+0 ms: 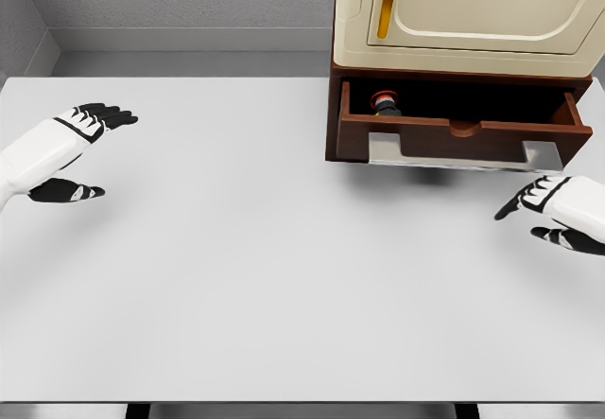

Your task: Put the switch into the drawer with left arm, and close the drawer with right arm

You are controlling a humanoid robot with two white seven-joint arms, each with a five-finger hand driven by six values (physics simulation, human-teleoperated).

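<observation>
Head view. The red-capped switch (385, 103) lies inside the open brown drawer (454, 140), at its left end (placement apparently done). The left hand (77, 149) hangs empty over the white table (246, 268), far left, fingers spread. The right hand (553, 209), fingers loosely extended and holding nothing, sits just below the drawer's metal handle (463, 157), not touching. Closing remains.

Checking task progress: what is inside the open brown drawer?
A small red-and-black switch sits in the open brown wooden drawer's back left corner. The drawer's front wall hides part of its floor.
</observation>
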